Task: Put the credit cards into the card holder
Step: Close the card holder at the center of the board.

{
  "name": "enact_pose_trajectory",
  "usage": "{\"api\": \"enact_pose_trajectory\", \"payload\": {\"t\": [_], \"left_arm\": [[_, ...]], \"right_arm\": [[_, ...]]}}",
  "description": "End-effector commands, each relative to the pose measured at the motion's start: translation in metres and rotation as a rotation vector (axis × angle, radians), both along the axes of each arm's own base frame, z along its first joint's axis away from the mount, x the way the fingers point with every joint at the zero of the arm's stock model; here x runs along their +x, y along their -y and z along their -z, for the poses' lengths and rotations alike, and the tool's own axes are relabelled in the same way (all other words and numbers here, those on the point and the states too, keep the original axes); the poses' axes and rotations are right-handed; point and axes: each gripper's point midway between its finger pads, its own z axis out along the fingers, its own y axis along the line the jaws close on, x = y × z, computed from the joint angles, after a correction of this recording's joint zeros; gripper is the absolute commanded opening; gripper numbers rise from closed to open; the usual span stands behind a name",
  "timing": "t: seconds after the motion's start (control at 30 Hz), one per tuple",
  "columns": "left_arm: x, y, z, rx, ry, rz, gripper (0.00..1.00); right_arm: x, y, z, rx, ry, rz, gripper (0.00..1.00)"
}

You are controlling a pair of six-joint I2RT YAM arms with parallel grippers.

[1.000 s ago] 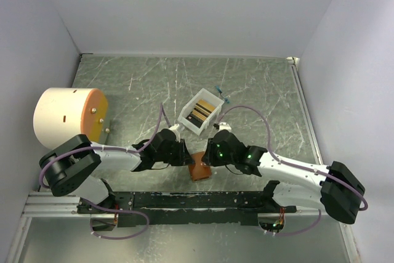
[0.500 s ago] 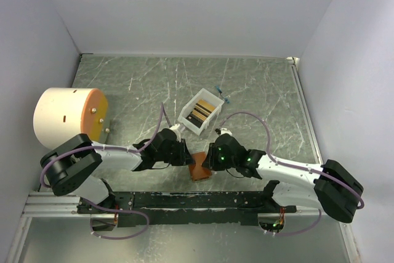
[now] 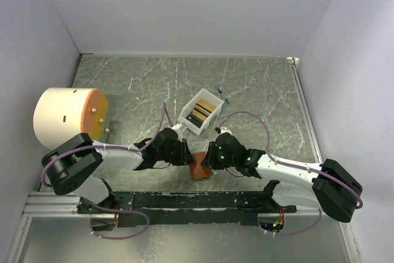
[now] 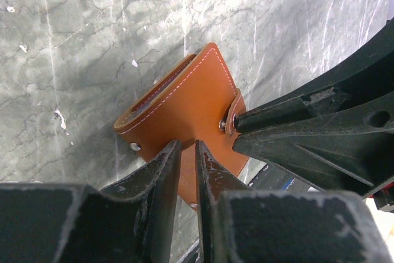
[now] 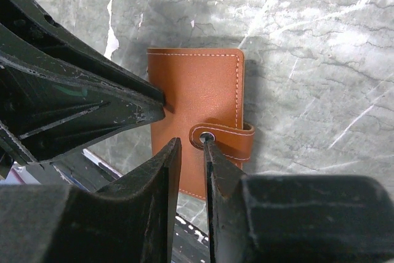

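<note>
**Tan leather on veined grey-green stone**

The card holder (image 4: 184,100) is orange-tan leather with pale stitching and silver snap studs. The table (image 3: 258,84) is grey-green, marbled with white veins. The left gripper (image 4: 188,149) and right gripper (image 5: 192,146) are black. At the holder's twelve o'clock, a white box (image 3: 188,122) shows dark and gold credit cards (image 3: 201,113). At nine o'clock, a cream drum (image 3: 58,115) has an orange face.

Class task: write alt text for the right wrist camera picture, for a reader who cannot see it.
A closed brown leather card holder fills the centre, against a grey marbled table, its snap tab fastened. From below, the right gripper, fingers close together, appears to nip the tab's end; from the left, the left gripper presses on the holder's face.
</note>
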Motion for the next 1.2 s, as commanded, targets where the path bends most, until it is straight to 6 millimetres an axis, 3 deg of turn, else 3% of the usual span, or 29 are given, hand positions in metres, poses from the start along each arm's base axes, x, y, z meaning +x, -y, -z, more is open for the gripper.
{"api": "enact_pose_trajectory", "payload": {"t": [0.0,0.37,0.5,0.67,1.17], "left_arm": [[-0.011,-0.003,0.011,0.045,-0.021,0.046,0.28],[-0.009,-0.001,0.007,0.044,-0.006,0.040,0.29],[-0.007,-0.003,0.007,0.060,0.001,0.035,0.29],[-0.008,-0.004,0.007,0.058,0.004,0.034,0.29],[-0.007,-0.001,0.007,0.056,0.006,0.043,0.29]], "right_arm": [[0.006,0.002,0.000,-0.013,0.018,0.009,0.22],[0.006,-0.008,-0.004,-0.010,0.002,-0.035,0.17],[0.006,-0.011,-0.020,0.004,0.008,-0.050,0.17],[0.019,0.006,-0.037,-0.087,0.070,-0.015,0.19],[0.016,0.012,-0.011,-0.131,0.009,-0.019,0.19]]}}
